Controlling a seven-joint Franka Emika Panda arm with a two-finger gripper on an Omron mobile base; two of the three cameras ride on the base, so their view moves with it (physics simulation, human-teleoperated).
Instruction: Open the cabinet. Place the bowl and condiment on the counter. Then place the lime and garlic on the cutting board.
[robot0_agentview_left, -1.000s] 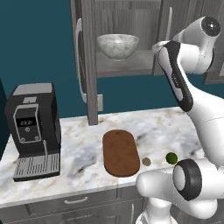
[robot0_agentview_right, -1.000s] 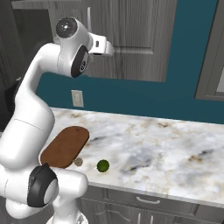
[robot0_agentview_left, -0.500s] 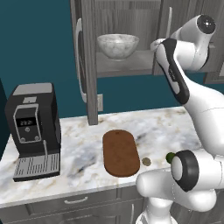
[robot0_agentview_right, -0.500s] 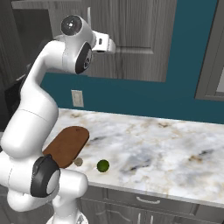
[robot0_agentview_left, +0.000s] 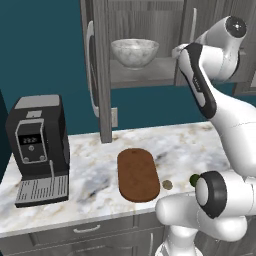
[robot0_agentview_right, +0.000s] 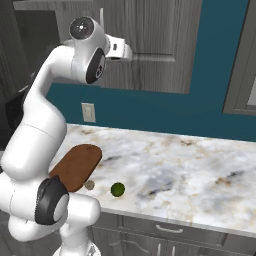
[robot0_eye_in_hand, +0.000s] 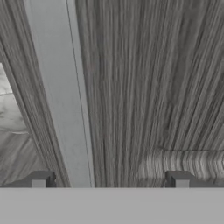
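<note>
Little has shifted since the earlier frames — the arm has leaned slightly further toward the right-hand door of the cabinet (robot0_agentview_left: 150, 30), while the things on the surface (robot0_agentview_left: 185, 145) lie where they did. In the hand view the gripper (robot0_eye_in_hand: 109, 180) faces grey wood grain at close range, with the long silver bar handle (robot0_eye_in_hand: 61, 96) running up the picture between the finger tips and nearer the left one. The jaws are spread wide and pinch nothing; whether a tip touches the handle cannot be told.

From the left base view, the left door of the cabinet stands swung open, its edge hanging in front of the shelf. On that shelf sits the bowl (robot0_agentview_left: 134, 52), upright, white-grey marbled. The condiment cannot be made out.

Down on the white marble lies the cutting board (robot0_agentview_left: 137, 174), flat and bare, its long axis running away from the base. Just beside its near right corner sits the garlic (robot0_agentview_left: 167, 185), apart from the board, and the lime (robot0_agentview_right: 117, 189) lies a little further right of it — both on the marble. A black coffee machine (robot0_agentview_left: 37, 150) stands at the far left of the surface, well apart from the board. A wall outlet (robot0_agentview_right: 88, 112) shows on the teal wall behind.
</note>
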